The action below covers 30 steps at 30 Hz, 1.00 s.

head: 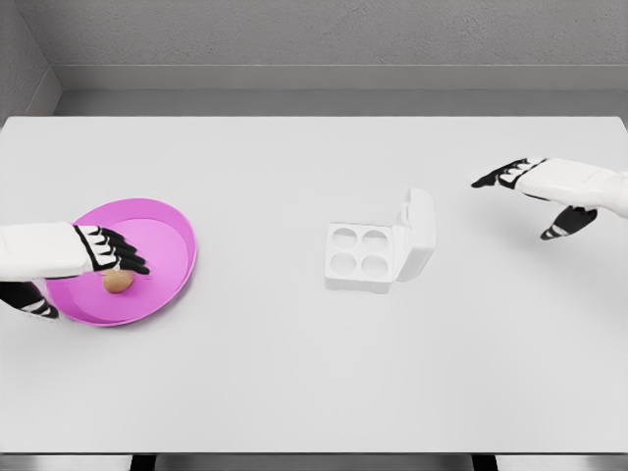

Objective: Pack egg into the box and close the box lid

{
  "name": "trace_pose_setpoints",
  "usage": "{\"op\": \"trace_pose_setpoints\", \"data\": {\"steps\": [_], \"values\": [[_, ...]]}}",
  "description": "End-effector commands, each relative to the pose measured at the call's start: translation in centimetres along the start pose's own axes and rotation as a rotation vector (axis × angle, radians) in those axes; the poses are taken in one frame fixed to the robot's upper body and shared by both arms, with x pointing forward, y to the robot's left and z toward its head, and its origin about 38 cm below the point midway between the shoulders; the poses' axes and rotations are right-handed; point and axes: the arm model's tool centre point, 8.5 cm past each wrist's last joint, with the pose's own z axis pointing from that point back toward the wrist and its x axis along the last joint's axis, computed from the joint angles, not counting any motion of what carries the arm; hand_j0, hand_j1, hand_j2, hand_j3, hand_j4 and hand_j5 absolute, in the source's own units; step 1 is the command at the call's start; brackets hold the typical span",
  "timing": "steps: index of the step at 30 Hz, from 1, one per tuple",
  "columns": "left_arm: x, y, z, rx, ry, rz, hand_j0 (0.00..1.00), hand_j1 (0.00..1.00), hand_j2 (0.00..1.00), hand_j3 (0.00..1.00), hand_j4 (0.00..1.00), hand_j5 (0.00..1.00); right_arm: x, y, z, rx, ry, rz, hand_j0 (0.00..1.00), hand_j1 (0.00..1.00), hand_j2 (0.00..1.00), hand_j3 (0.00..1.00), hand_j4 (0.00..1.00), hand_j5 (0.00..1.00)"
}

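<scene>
The egg point(118, 282), brown, is seen lying inside the pink plate point(167, 257) at the bench's point(294, 383) left side, near the plate's lower left part. The left hand point(110, 251) is held just over it, fingers point(128, 257) extended and slightly fanned above the egg, thumb dropped low at the plate's left rim; nothing is pinched yet, and contact with the egg cannot be confirmed from this view. The step in hand is judged to be the reach for the egg, so the task is at its start. The egg box point(360, 257), white, with four empty cups, is placed well apart to the right, near the bench's middle, and its lid point(417, 234) is stood open, hinged up on the right side. The right hand point(538, 196) is held off to the far right above the bench, well clear of the box, fingers stretched out and loosely spread, thumb hanging below, nothing held. For the next move, the left fingers would need to be lowered and closed around the egg with light pressure, since the egg is round and likely to roll on the plate. It would then be lifted, carried right and set into a cup. Lid closing is left for later, probably for the right hand, being nearer the hinge.
</scene>
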Motion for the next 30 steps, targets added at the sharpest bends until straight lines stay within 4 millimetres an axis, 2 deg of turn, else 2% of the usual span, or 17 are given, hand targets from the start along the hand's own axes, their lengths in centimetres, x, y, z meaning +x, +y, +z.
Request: {"op": "trace_pose_setpoints", "data": {"steps": [1,3,5,7,12,16,20,21,23,30], "values": [[-0.1,-0.1,0.2,-0.017,0.012,-0.008,1.00,1.00,1.00,1.00,1.00,1.00,-0.1,0.6,0.4,0.034,0.006,0.005,1.00,1.00,1.00,1.00,1.00,1.00],[-0.1,0.5,-0.2,0.004,0.005,-0.017,1.00,1.00,1.00,1.00,1.00,1.00,0.0,0.8,0.1,0.046,-0.002,0.010,1.00,1.00,1.00,1.00,1.00,1.00],[0.2,0.9,-1.8,0.049,-0.031,-0.013,1.00,1.00,1.00,1.00,1.00,1.00,0.1,1.3,-0.1,0.065,-0.008,0.010,1.00,1.00,1.00,1.00,1.00,1.00],[0.3,1.0,-1.8,0.055,-0.033,-0.012,1.00,1.00,1.00,1.00,1.00,1.00,0.3,2.0,-0.4,0.091,-0.014,0.008,1.00,1.00,1.00,1.00,1.00,1.00],[0.3,1.0,-1.9,0.064,-0.044,0.001,1.00,1.00,1.00,1.00,1.00,1.00,-0.6,2.7,0.5,0.116,-0.018,0.017,1.00,1.00,1.00,1.00,1.00,1.00],[-1.4,0.0,-3.3,0.094,-0.024,0.060,1.00,1.00,1.00,1.00,1.00,1.00,-0.9,2.7,0.9,0.123,-0.018,0.027,1.00,1.00,1.00,1.00,1.00,1.00],[-1.4,0.0,-3.6,0.103,-0.031,0.063,1.00,1.00,1.00,1.00,1.00,1.00,-0.8,2.7,0.9,0.122,-0.021,0.030,1.00,1.00,1.00,1.00,1.00,1.00],[-1.1,-0.8,-4.2,0.078,-0.047,0.077,1.00,1.00,1.00,1.00,1.00,1.00,-0.7,2.8,0.8,0.126,-0.023,0.029,1.00,1.00,1.00,1.00,1.00,1.00],[-1.2,-1.0,-4.3,0.072,-0.046,0.082,1.00,1.00,1.00,1.00,1.00,1.00,-0.6,3.1,0.7,0.132,-0.031,0.028,1.00,1.00,1.00,1.00,1.00,1.00],[-2.7,-2.1,-4.8,0.082,-0.017,0.136,1.00,1.00,1.00,1.00,1.00,1.00,-0.9,4.2,0.9,0.160,-0.044,0.027,1.00,1.00,1.00,1.00,1.00,1.00]]}}
